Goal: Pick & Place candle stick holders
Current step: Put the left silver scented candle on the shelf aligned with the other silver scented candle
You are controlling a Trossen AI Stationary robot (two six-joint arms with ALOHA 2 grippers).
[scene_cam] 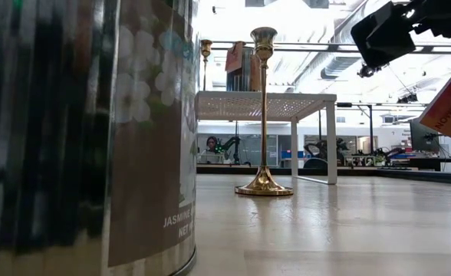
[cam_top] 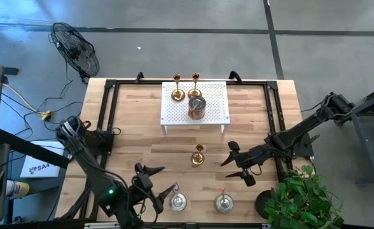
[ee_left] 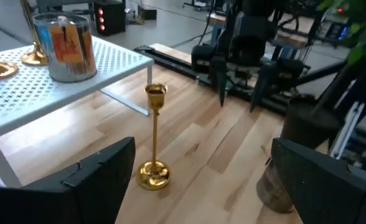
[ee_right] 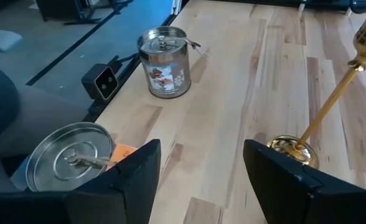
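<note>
Nearest me, along the bottom edge of the high view, two squat silvery lidded jars [cam_top: 177, 203] and [cam_top: 223, 203] stand on the wooden table [cam_top: 130, 127]. My left gripper [cam_top: 150, 180] hangs just left of the first, fingers spread wide and empty. My right gripper [cam_top: 238, 163], at centre right, is half open and holds nothing. Between them, mid-frame, one slim gold candle stick holder [cam_top: 198, 154] stands upright alone. Farther up, the white perforated rack [cam_top: 219, 105] carries two more gold holders [cam_top: 178, 88] and [cam_top: 195, 84] and a third silvery jar [cam_top: 196, 107]. I judge I am between picks; next I must lower my left gripper onto the first lidded jar.
</note>
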